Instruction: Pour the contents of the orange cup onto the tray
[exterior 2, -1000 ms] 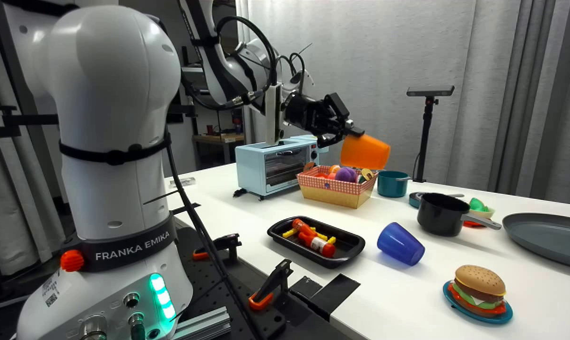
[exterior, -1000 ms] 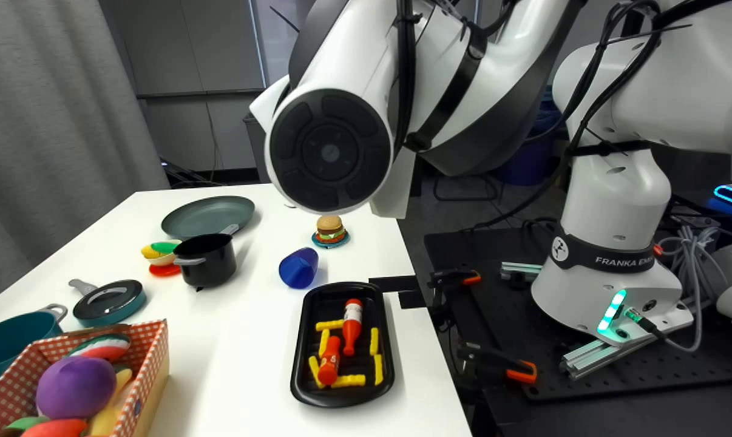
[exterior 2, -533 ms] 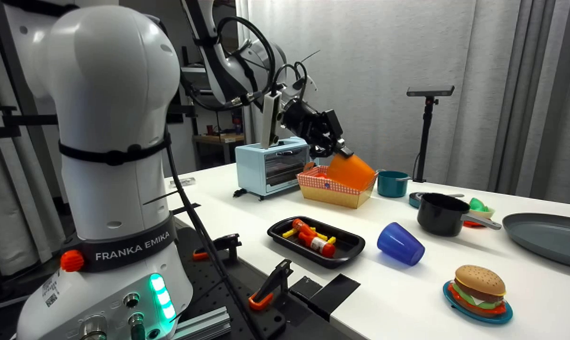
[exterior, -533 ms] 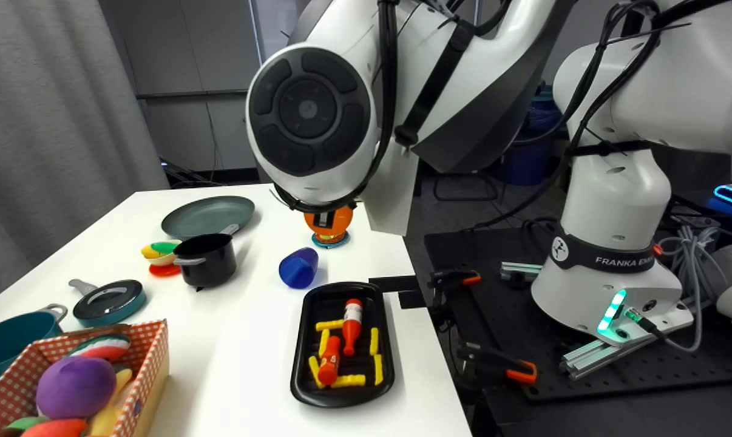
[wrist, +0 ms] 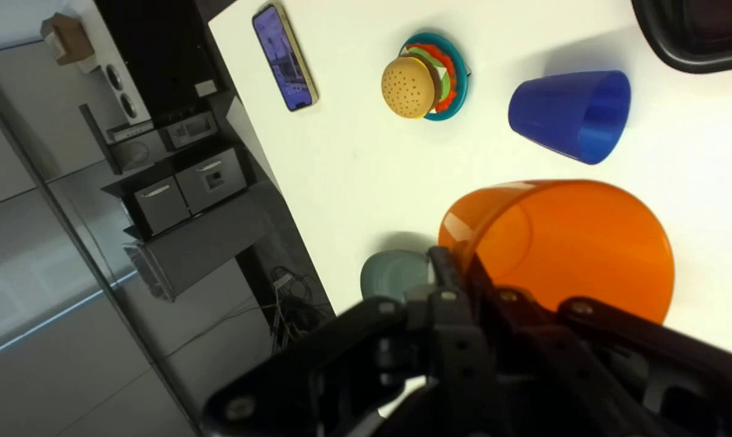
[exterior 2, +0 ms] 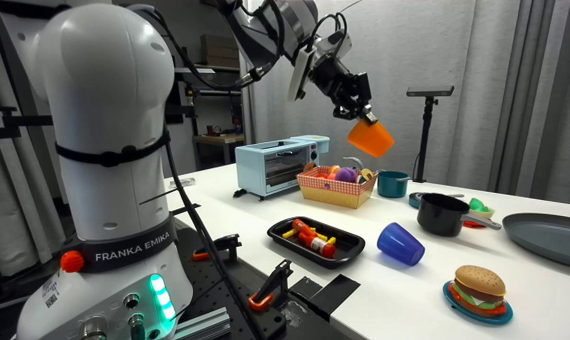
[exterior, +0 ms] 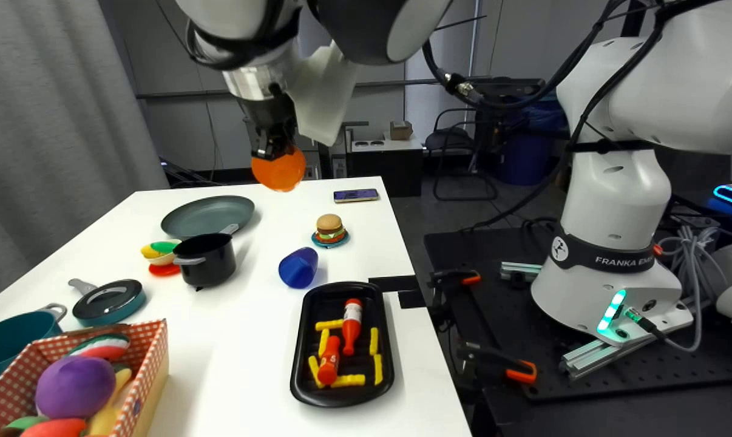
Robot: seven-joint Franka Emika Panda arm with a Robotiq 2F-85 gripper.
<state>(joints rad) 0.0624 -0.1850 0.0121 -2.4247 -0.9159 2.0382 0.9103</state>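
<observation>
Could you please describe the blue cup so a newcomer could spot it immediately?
On the white table, find the rectangular black tray. Between it and the toy burger is the blue cup, lying on its side, unlike the orange cup held up by the gripper.

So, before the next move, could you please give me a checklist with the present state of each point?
1. The gripper shut on the wall of the orange cup: ok.
2. Two red bottles in the tray: ok.
3. The orange cup wholly empty: cannot tell; the wrist view shows no piece inside, but the gripper hides part.
4. The orange cup held off the table: ok in both exterior views.
5. The orange cup upright for setting down: not ok, it is tilted.
6. The blue cup standing: not ok, it lies on its side.
</observation>
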